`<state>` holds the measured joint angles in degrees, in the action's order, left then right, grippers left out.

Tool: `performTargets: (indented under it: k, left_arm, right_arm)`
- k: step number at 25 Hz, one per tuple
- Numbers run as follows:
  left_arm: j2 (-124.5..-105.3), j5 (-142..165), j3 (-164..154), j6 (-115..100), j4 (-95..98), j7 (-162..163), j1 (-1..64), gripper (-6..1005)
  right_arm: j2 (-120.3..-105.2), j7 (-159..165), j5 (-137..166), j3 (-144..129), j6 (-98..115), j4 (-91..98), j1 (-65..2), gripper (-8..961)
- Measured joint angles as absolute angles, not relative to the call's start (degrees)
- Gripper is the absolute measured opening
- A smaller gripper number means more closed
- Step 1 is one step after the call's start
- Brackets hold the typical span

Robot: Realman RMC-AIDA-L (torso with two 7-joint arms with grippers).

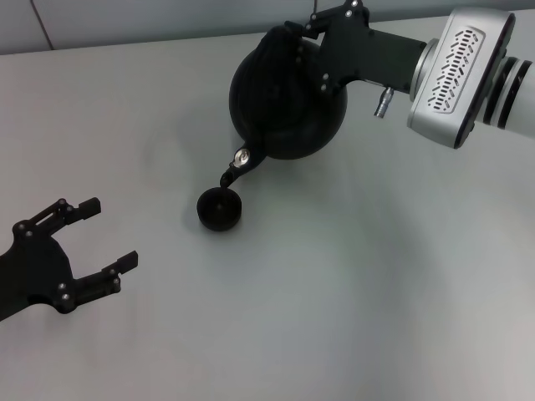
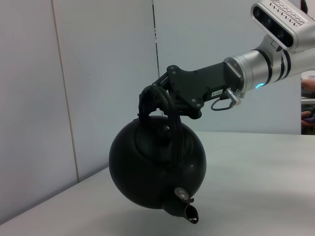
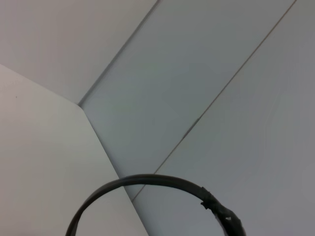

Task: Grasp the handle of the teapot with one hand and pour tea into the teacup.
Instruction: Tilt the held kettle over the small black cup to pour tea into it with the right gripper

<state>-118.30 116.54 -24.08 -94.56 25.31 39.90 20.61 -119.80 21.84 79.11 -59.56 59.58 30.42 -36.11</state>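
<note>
— Teapot (image 1: 288, 104) first: where is it?

— Held up off the desk (image 1: 376, 292) and tipped forward, spout (image 1: 231, 173) pointing down at the teacup (image 1: 219, 209). From the head view the spout tip sits right over the cup's far rim; whether they touch I cannot tell.

— And the cup?

— Upright on the desk, just in front of the pot and below it.

— What holds the pot?

— The right pincer (image 1: 292, 38), reaching in from the right. Its fingers are clamped round the handle (image 2: 153, 98), near the top of the arch. The left wrist view shows this best: the black body hangs under the grip, lid toward the camera, spout lowest. The right wrist view shows only a curve of the handle against the wall (image 3: 206, 73).

— Other arm?

— The left pincer (image 1: 104, 238) is low on the left, well apart from the cup, fingers spread with nothing between them.
</note>
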Motion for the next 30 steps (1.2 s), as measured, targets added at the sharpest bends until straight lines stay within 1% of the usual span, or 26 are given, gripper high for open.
performTargets:
  k: [30]
  left_arm:
    - [-118.29,116.4,-24.1,-94.6,25.3,39.9,21.1,866]
  right_arm:
    - [-119.83,19.7,78.5,-64.2,56.6,31.9,-36.5,71]
